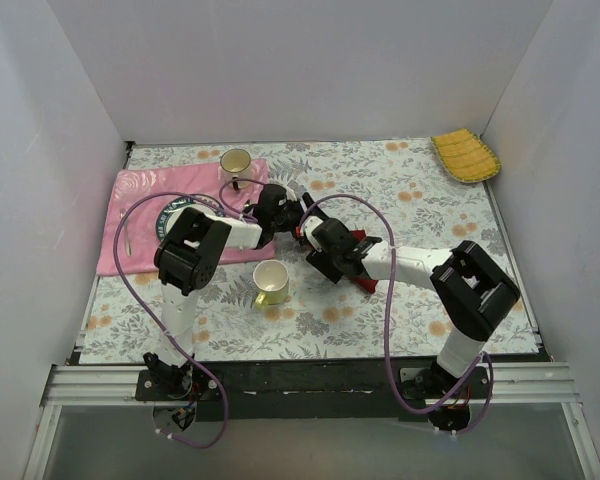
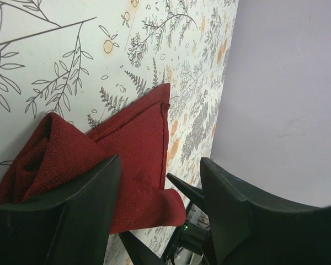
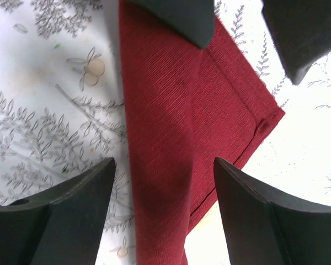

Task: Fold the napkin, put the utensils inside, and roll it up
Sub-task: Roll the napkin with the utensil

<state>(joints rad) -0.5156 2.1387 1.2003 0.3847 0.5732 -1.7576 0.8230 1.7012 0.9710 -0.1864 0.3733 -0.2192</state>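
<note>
Both arms reach in to meet near the middle of the counter (image 1: 430, 220), which is covered in a pale floral print, and the maroon napkin (image 2: 138, 138) lies there directly beneath the two hands. In the overhead view the arms hide nearly all of it. The left hand (image 2: 160, 165) has its jaws spread wide with nothing clamped. In its own camera one finger sits over the bunched, rumpled end of the napkin, while the flatter hemmed part stretches away between the fingers toward a corner. The right hand (image 3: 164, 163) faces it from the other side, and its jaws are also apart and grip nothing. Its wrist view shows the napkin running between its fingers as a long folded strip, with a stitched corner pointing out to one side on the print. The tips of the left hand's fingers show at the top of that view, one over the cloth and one beside it. A yellow-green cup (image 1: 271, 283) stands just in front of the hands. To the left a pink cloth (image 1: 140, 195) carries a dark plate (image 1: 172, 212) and a cream cup (image 1: 236, 163). A yellow ribbed cloth (image 1: 465, 155) lies in the far right corner.
</note>
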